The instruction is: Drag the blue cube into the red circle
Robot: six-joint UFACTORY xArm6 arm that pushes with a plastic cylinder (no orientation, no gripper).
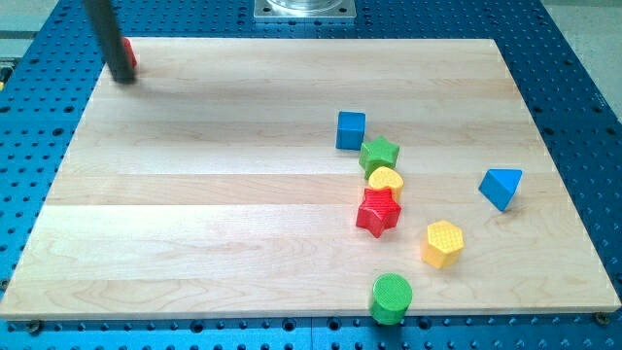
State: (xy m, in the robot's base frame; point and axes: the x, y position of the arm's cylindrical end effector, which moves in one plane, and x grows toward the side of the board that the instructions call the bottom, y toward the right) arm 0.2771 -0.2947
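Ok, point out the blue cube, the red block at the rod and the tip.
blue cube (351, 129): camera view, front face.
red block (129, 53): camera view, the sliver showing right of the rod.
my tip (123, 75): camera view, rod's very end, touching the red block.

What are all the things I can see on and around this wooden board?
blue cube: one, blue, right of the board's centre
green star: one, green, just below-right of the blue cube
yellow heart: one, yellow, below the green star
red star: one, red, below the yellow heart
yellow hexagon: one, yellow, lower right
green cylinder: one, green, at the bottom edge
blue triangle: one, blue, far right
red block: one, red, top-left corner, mostly hidden, shape unclear
wooden board: one, pale wood
blue pegboard: one, blue, under the board
my tip: one dark rod, against the red block
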